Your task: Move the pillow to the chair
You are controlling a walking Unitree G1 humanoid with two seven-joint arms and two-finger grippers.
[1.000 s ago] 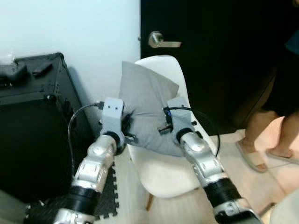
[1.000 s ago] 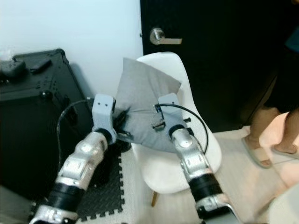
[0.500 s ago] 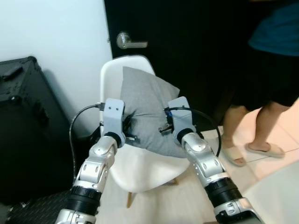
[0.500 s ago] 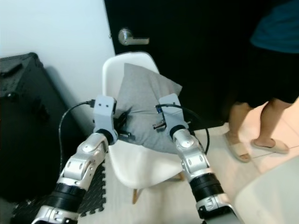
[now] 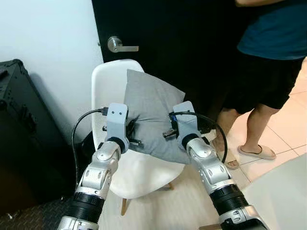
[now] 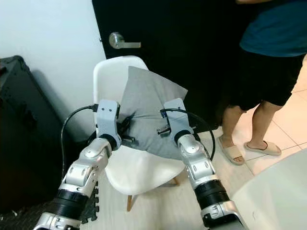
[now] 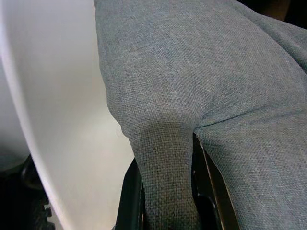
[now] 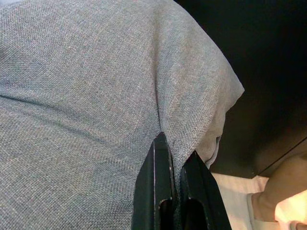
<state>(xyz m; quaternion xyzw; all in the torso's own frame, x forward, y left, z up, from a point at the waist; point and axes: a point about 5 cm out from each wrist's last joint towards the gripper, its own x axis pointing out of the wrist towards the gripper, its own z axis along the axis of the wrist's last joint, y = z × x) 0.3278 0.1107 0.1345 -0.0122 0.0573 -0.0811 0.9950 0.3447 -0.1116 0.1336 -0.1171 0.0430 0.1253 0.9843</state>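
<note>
Pillow [image 5: 149, 115], grey, hangs upright between my two grippers over the seat of a white chair [image 5: 106, 86]; whether it touches the seat I cannot tell. From my head, my left gripper [image 5: 129, 130] and right gripper [image 5: 169, 128] each pinch one side. A black door [image 5: 192, 43] stands behind, a person [image 5: 268, 62] at my right, a black case [image 5: 19, 124] at my left.

From my left wrist, my fingers [image 7: 129, 201] are clamped on a fold of fabric beside the chair's shell.

From my right wrist, my fingers [image 8: 156, 191] are nearly closed, pinching the cloth.
</note>
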